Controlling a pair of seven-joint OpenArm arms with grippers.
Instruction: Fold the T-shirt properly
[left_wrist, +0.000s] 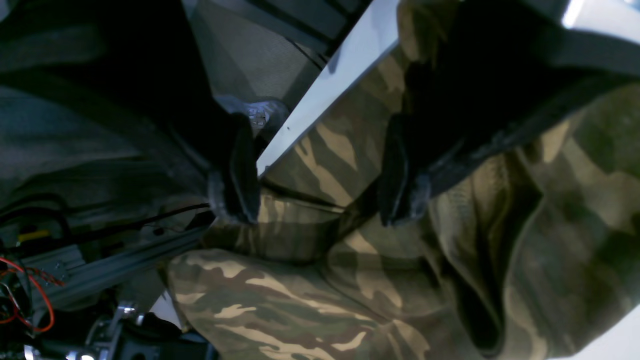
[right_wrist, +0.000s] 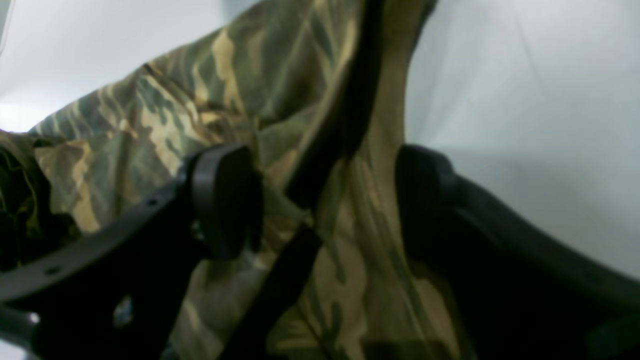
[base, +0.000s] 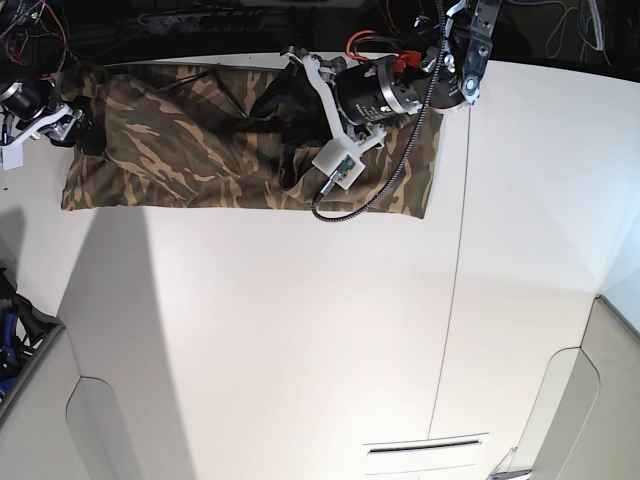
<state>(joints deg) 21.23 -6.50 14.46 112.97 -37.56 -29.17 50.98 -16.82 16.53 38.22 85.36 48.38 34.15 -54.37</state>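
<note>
No readable brands or writing anywhere, the camo print is the only pattern in sight.

The T-shirt (base: 200, 150) is soft knit cloth in tan, brown and olive streaks, lying as a long band along the far edge of the white bench (base: 300, 340). It's pretty flat in the base view, with rumples and deep folds up close. At one end the cloth spills over the bench edge, which shows clearly in the left wrist view.

The left end effector (left_wrist: 320, 185) has its two dark padded fingers (left_wrist: 400, 175) spread wide, cloth between them but nothing pinched. One finger sits out past the bench edge, the other over the shirt. In the base view that arm reaches in from the top, laid low across the shirt's right half, with a white bracket and a ribbed cable looping over the cloth.

The right end effector (right_wrist: 325, 200) is spread wide too, with rounded black pads (right_wrist: 225, 200) on either side of a raised ridge of fabric. The fabric runs between them and looks loose, not clamped. In the base view this arm sits at the shirt's left end, near the bench corner.

The bench itself is smooth and matte white, with a thin seam running down its right part.
</note>
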